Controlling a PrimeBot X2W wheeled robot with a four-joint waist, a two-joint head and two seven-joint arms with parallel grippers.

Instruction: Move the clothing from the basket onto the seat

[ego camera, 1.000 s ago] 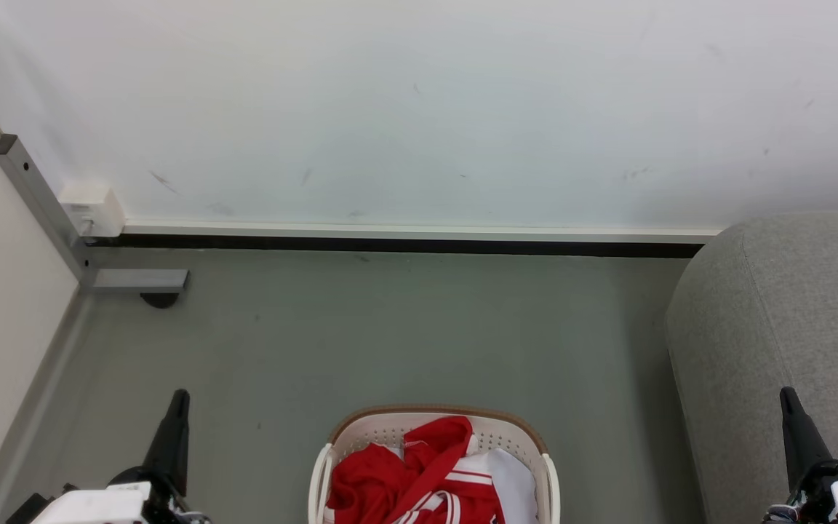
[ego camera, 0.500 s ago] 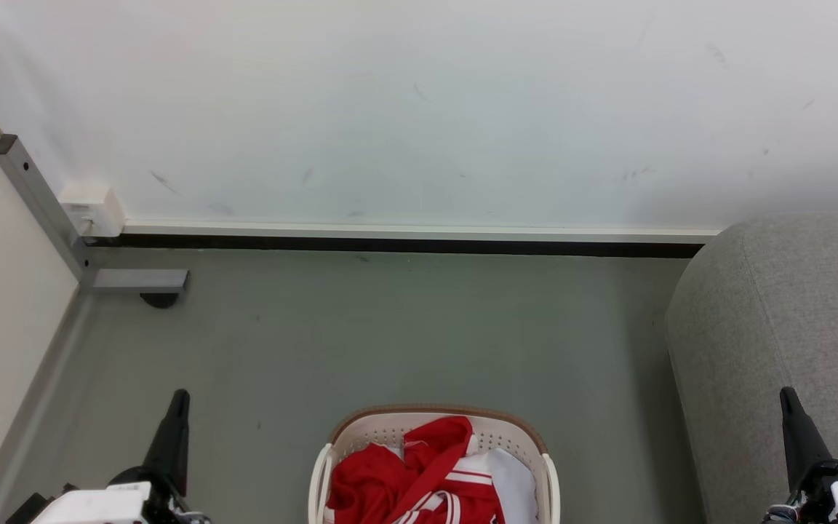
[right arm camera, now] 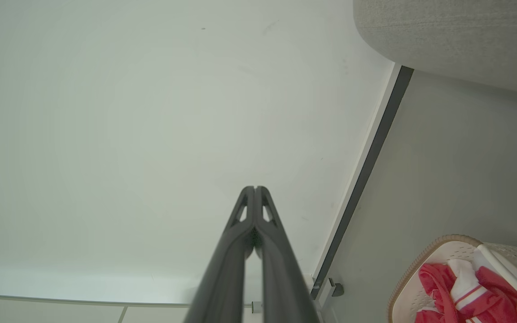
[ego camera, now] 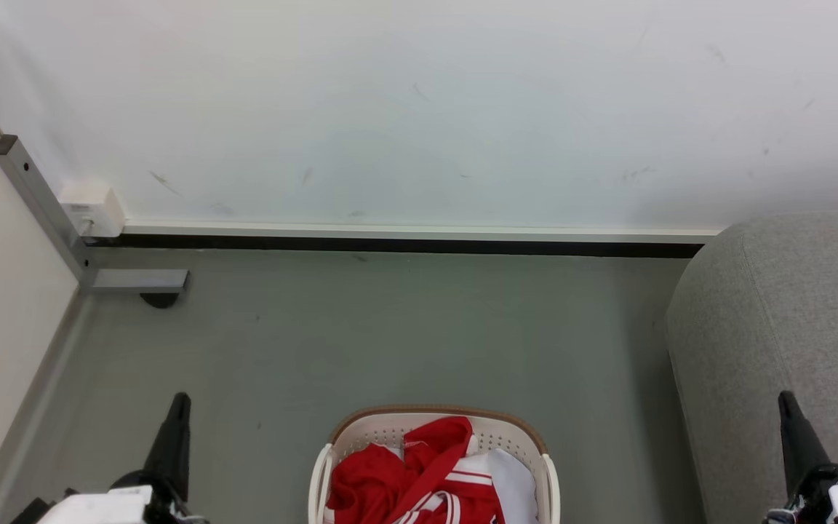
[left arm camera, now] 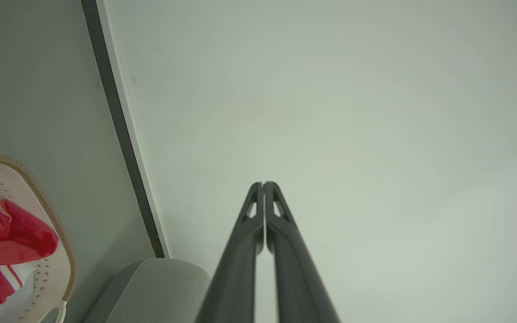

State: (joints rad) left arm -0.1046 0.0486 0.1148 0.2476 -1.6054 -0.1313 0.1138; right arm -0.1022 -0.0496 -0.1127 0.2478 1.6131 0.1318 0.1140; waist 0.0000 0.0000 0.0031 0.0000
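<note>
A grey floor [ego camera: 404, 327] is bounded by a white wall [ego camera: 419, 109]. The red jersey [ego camera: 375, 480] is seen crumpled inside the basket [ego camera: 433, 412], left of the sofa [ego camera: 790, 306]. The left gripper [ego camera: 180, 399] and right gripper [ego camera: 784, 397] are clenched on nothing, one at each side of the basket.

The grey-green floor [ego camera: 404, 335] in front of me runs to a far edge marked by a dark strip [ego camera: 404, 247] at the foot of the white wall. The cream basket [ego camera: 437, 410] with its brown rim stands at the floor's near edge, about midway across. The light-grey sofa [ego camera: 783, 327] sits along the right edge, apart from the basket, its far end close to the dark strip. In the far left corner a grey metal bar [ego camera: 139, 280] lies low over the floor, a dark foot [ego camera: 161, 299] under it.
</note>
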